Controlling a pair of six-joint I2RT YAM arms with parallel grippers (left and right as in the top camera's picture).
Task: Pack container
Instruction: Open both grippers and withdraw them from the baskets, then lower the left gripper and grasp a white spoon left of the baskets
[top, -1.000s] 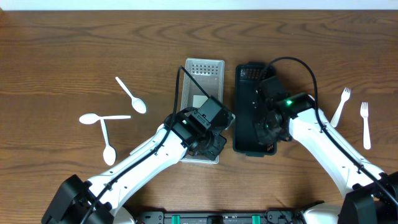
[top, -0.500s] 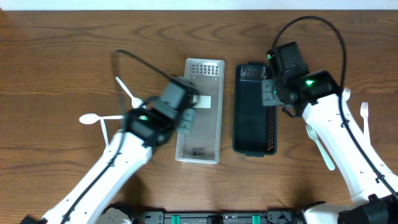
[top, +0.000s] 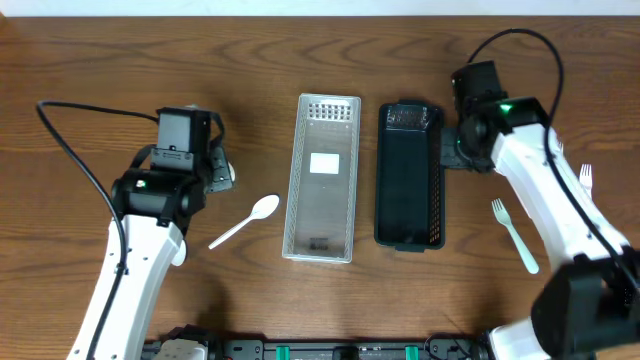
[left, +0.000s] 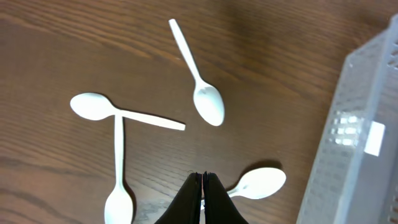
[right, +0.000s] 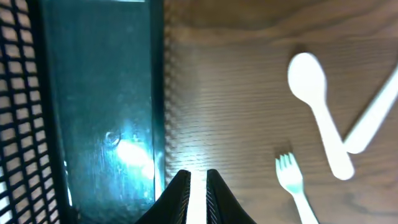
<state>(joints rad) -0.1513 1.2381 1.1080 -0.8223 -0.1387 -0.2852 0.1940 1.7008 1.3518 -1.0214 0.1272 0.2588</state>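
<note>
The overhead camera looks straight down from high up, taking in the whole wooden surface (top: 100, 60) with the clear container (top: 322, 210) and black container (top: 405, 190) side by side at its middle. The left wrist camera sits close over the surface, looking down past the left hand (left: 204, 178), and shares the clear container's side and a nearby spoon (left: 258, 183) with the overhead view. The right wrist camera, equally near, looks down past the right hand (right: 193, 177) and shares the black container's wall.
</note>
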